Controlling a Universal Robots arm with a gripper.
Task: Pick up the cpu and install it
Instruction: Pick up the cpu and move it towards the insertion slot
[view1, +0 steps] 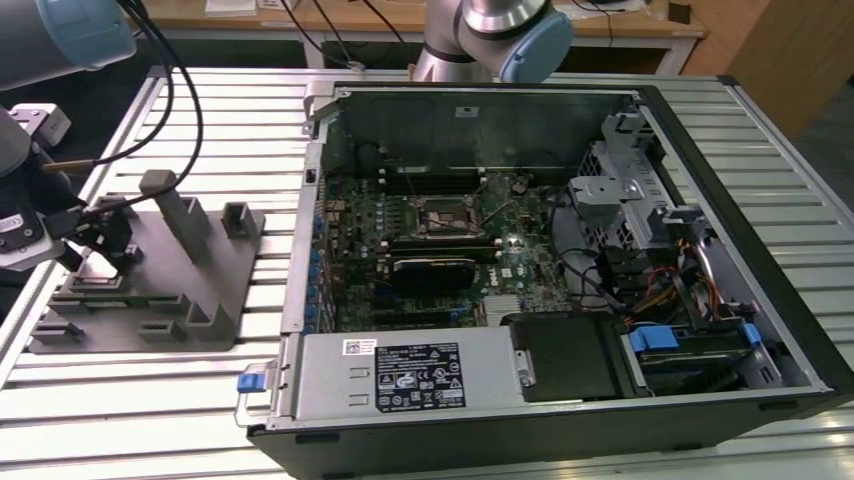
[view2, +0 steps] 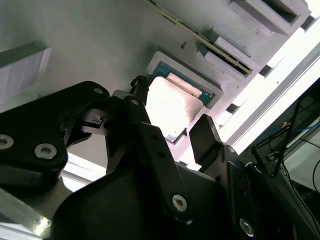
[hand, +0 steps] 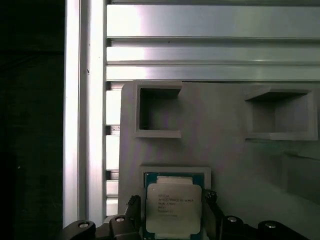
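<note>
the cpu (hand: 172, 210) is a thin flat square with a pale, glossy metal lid on a darker green-edged board. it lies flat in a shallow square recess of a matte grey moulded holder block (hand: 225, 145). in the second wrist view its lid glares almost white.

the gripper (hand: 172, 200) is black, with jointed links and round screw heads. it sits low over that recess with its 2 fingers (hand: 134, 204) parted, 1 on each side of the cpu. a thin strip of the recess rim shows between 1 finger and the board. i cannot tell whether the other finger touches the chip, and the cpu is not lifted.

further along the same block, 2 deeper square pockets (hand: 157, 112) have sharp straight walls.

in the exterior view the block stands on a table of ribbed, brushed aluminium slats (view1: 174, 400), towards the exterior view's left, with upright posts and slots on its top.

just beside it lies an open black computer case (view1: 727, 150) on its side. inside it are a green motherboard (view1: 527, 255) with a dark, metal-edged square socket (view1: 447, 218) near its middle, a grey metal box with a white label (view1: 400, 372), bundled cables and a metal drive cage.
</note>
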